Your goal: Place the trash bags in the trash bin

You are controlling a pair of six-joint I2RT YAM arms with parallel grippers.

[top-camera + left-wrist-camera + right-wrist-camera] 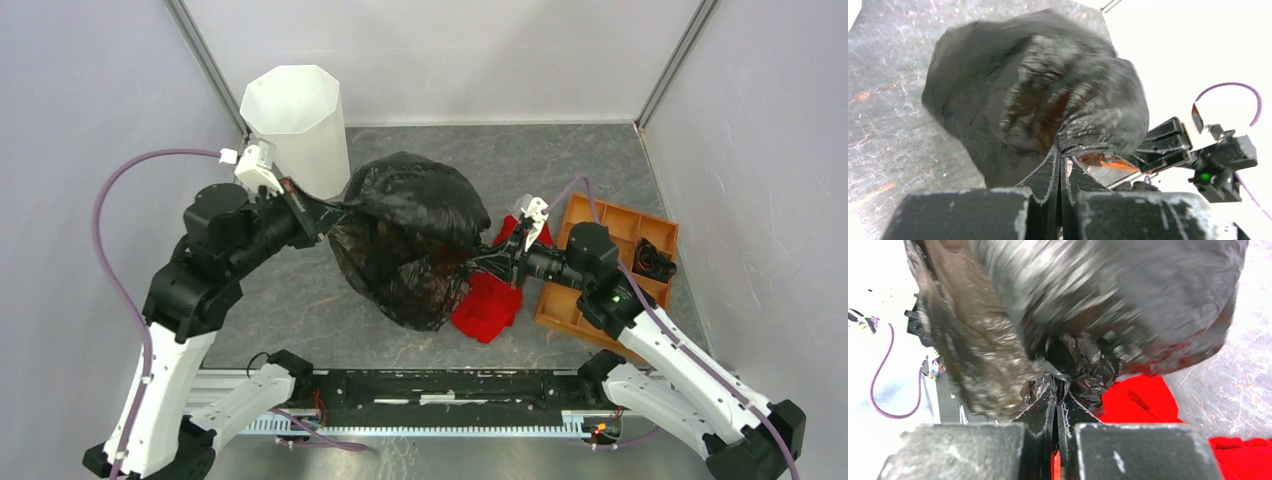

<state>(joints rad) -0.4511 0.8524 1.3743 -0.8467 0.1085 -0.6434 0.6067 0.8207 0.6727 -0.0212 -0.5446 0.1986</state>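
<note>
The glossy black trash bag (pixel 410 235) hangs billowed between my two grippers above the table's middle. My left gripper (pixel 338 207) is shut on the bag's left edge, right beside the tall white trash bin (pixel 297 125), which stands upright at the back left. My right gripper (pixel 478 255) is shut on the bag's right edge. In the left wrist view the jaws are pressed together on the bag (pixel 1038 95). In the right wrist view the jaws are closed on bunched black plastic (pixel 1083 365).
A red cloth (pixel 488 305) lies on the table under the bag's right side and shows in the right wrist view (pixel 1148 400). An orange compartment tray (pixel 610 265) with a small black object sits at the right. Grey walls enclose the table.
</note>
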